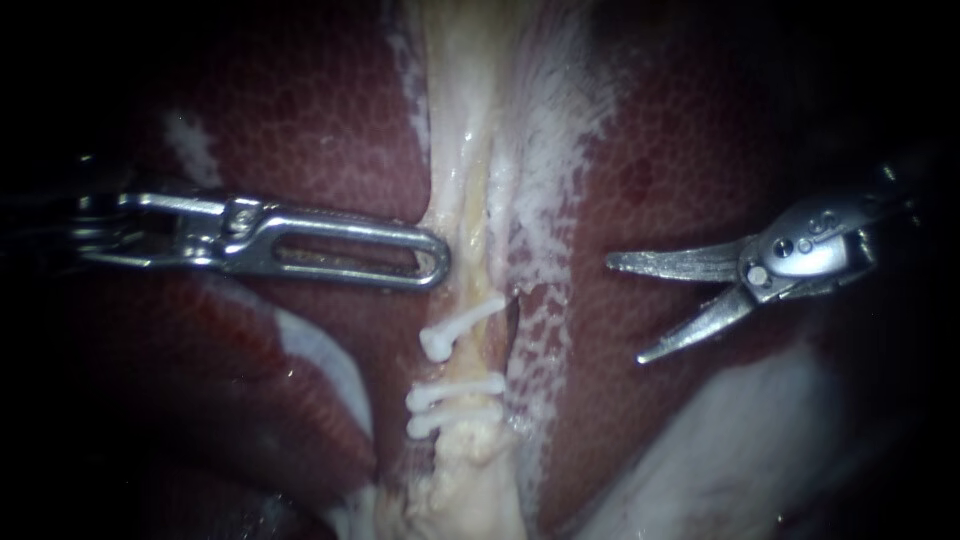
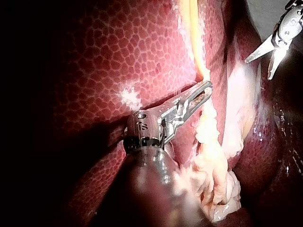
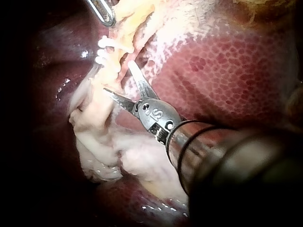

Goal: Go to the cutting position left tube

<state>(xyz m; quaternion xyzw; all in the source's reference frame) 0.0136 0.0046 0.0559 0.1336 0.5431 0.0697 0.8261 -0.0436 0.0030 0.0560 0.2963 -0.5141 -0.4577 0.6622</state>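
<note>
A pale yellowish tube point(image 1: 468, 200) runs down the middle of the endoscope view, and I take it for the left tube. It carries three white clips: one point(image 1: 458, 326) higher, two point(image 1: 452, 392) close together lower. My left instrument point(image 1: 438, 262) comes in level, its slotted jaws shut on the tube's left edge above the clips; the left wrist view shows the same hold point(image 2: 202, 90). My right instrument point(image 1: 624, 310) has two blades, open, well to the right of the tube over the liver. In the right wrist view the blades point(image 3: 117, 76) stand just short of the clips point(image 3: 105, 45).
Dark red liver point(image 1: 330, 130) lies on both sides of the tube. A white lacy strand point(image 1: 545, 170) runs to the right of the tube, with a dark slit point(image 1: 512, 322) between them. Lumpy pale fat point(image 1: 470, 490) sits below the clips.
</note>
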